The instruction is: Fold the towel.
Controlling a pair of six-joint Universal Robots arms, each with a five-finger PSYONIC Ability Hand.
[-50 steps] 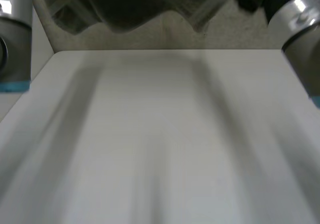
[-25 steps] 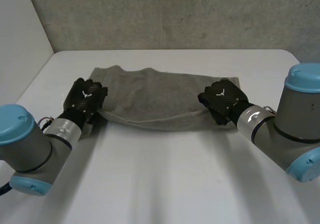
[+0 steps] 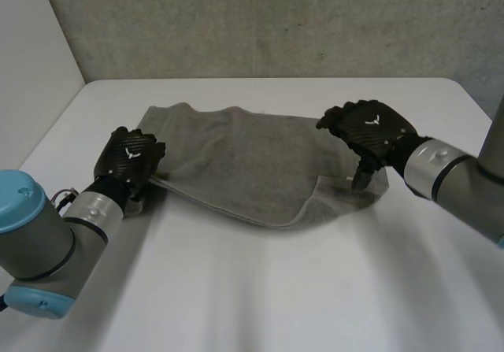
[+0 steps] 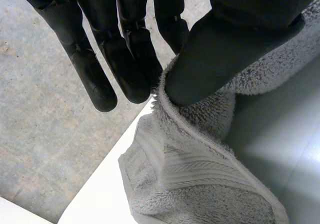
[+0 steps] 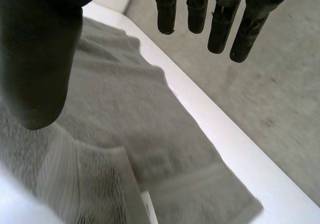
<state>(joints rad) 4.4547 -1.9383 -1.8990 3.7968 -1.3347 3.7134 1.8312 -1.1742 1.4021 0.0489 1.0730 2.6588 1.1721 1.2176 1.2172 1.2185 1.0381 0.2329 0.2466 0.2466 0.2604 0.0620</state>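
A grey towel (image 3: 244,163) lies crosswise on the white table (image 3: 276,289), its near edge folded over and rumpled. My left hand (image 3: 130,155) is at the towel's near left corner. Seen from the left wrist, the thumb (image 4: 215,58) presses the towel's hem (image 4: 172,114) against the fingers (image 4: 120,63), so that hand is shut on it. My right hand (image 3: 370,127) hovers over the towel's right end, thumb pointing down. From the right wrist, its fingers (image 5: 220,28) are straight and spread from the thumb (image 5: 35,58), holding nothing above the towel (image 5: 130,114).
Grey concrete (image 3: 276,21) lies beyond the table's far edge, and a pale wall (image 3: 31,53) stands at the left. Bare table stretches in front of the towel and to its right (image 3: 441,116).
My right hand has come down and let go of the towel's near right corner. That corner now lies loose and folded over. The left hand keeps its grip.
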